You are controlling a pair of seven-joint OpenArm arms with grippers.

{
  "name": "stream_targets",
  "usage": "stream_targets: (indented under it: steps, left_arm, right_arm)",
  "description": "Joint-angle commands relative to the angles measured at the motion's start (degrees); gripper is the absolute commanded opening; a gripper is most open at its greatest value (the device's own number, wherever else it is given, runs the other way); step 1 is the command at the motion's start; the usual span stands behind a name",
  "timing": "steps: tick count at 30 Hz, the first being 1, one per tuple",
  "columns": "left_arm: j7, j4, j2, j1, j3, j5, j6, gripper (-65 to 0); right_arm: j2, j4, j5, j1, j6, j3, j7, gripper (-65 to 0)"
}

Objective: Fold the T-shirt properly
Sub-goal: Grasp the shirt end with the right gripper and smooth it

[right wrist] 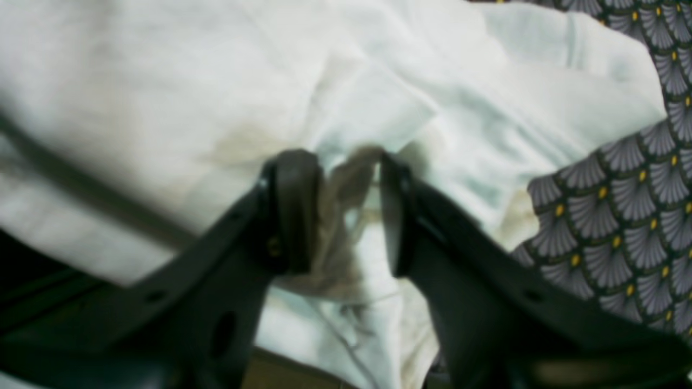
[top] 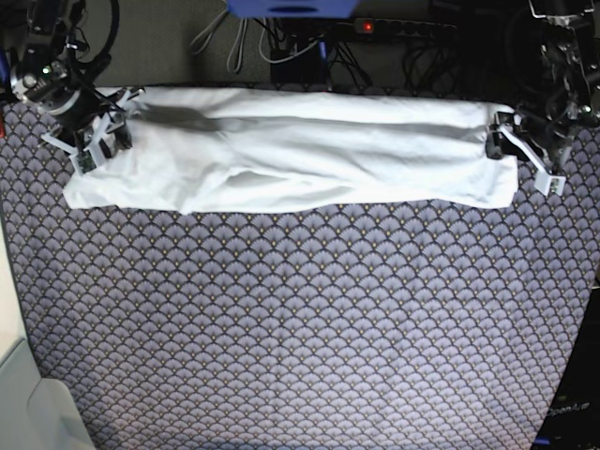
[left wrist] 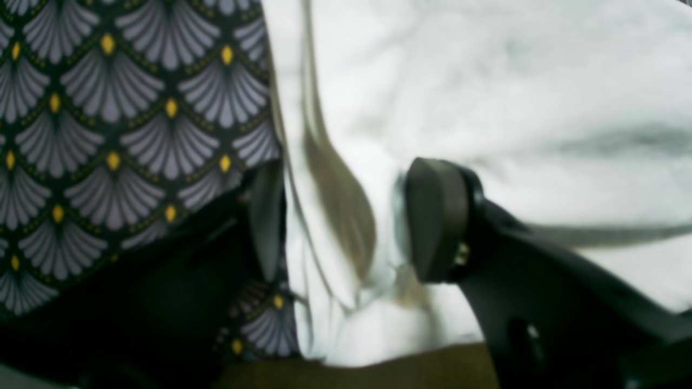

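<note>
Patterned cloth (top: 300,328) — dark ground with grey scallop fans and small yellow dots — covered the work surface from the near edge at 6 o'clock up to the garment; the near half carried nothing.

T-shirt (top: 291,159) — plain white, lightly creased, lying as a long horizontal band across the far part of the cloth, running from about 9 o'clock to 3 o'clock in the base view. A soft lengthwise ridge ran along its middle, and its lower edge bulged slightly toward 7 o'clock.

Right gripper (right wrist: 348,210) — at the band's 9 o'clock end in the base view (top: 97,141). In its wrist view the two black jaws stood apart, one on each side of a bunched, shadowed fold of white fabric that rose between them; whether the pads still touched the fabric could not be told through the blur.

Left gripper (left wrist: 346,221) — at the band's 3 o'clock end in the base view (top: 518,145). Its wrist view showed the jaws parted wide, a hem edge of the shirt lying in the gap, one dark pad (left wrist: 435,216) resting against or just beside the fabric, the other at the shirt's edge over the patterned cloth.

Cables and a power strip (top: 412,25) — beyond the far edge, toward 12 o'clock.
</note>
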Motion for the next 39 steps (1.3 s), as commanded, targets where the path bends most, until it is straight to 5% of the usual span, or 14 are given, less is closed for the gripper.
stream_targets:
  steps: [1, 5, 14, 29, 39]
  left_arm:
    - [1.7, 0.2, -0.8, 0.4, -0.2, 1.0, 0.2, -28.9]
    - [1.7, 0.2, -0.7, 0.4, -0.2, 0.9, 0.2, -28.9]
    - [2.0, 0.1, -0.4, 0.4, -0.2, 0.8, 0.1, -28.8]
    - [2.2, -3.8, -0.1, 0.4, 0.1, 0.9, 0.2, -30.1]
    - [2.4, -4.1, 1.8, 0.4, 1.0, 1.3, 0.2, -65.0]
  right_arm:
    - [0.7, 0.9, 0.4, -0.3, -0.2, 0.5, 0.8, -37.8]
    - [0.8, 1.3, 0.4, -0.4, -0.2, 0.5, 0.8, -33.5]
    - [0.5, 11.4, 0.4, -3.2, -0.2, 0.4, 0.8, -33.2]
    - [-1.2, 11.4, 0.4, -1.8, -0.2, 0.0, 0.8, -33.2]
    - [-2.3, 11.4, 0.4, -1.1, -0.2, 0.0, 0.8, -33.2]
